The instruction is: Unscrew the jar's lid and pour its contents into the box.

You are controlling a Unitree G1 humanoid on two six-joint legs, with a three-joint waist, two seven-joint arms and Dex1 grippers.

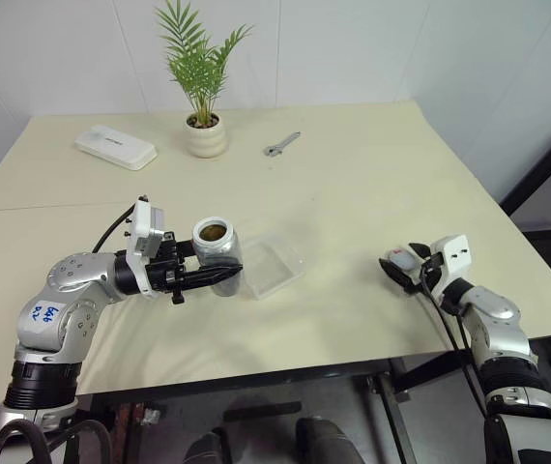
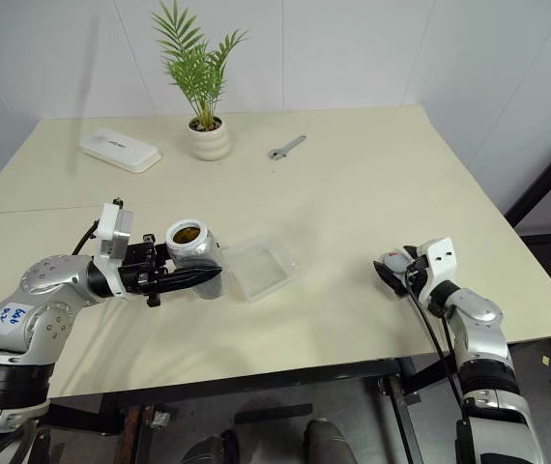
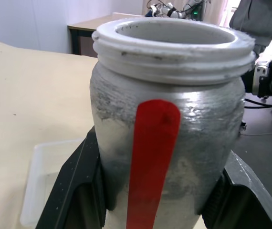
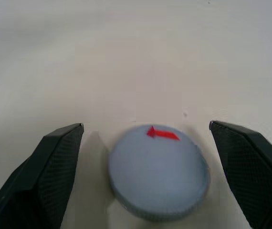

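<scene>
My left gripper (image 1: 221, 265) is shut on the jar (image 1: 217, 248), which it holds upright a little above the table, just left of the box (image 1: 274, 263). The jar is silvery with a red stripe (image 3: 152, 157) on its side, and its mouth is uncovered. Brown contents (image 1: 215, 231) show inside. The box is a shallow clear tray lying on the table. Far to the right, near the table's edge, the grey lid (image 4: 159, 171) with a red mark lies flat on the table. My right gripper (image 4: 146, 126) stands open around it, one finger on each side, not touching it.
At the back of the table stand a white ribbed pot with a green plant (image 1: 206, 135), a flat white oblong device (image 1: 115, 146) and a wrench (image 1: 281, 144). The table's right edge (image 1: 536, 261) runs close beside my right arm.
</scene>
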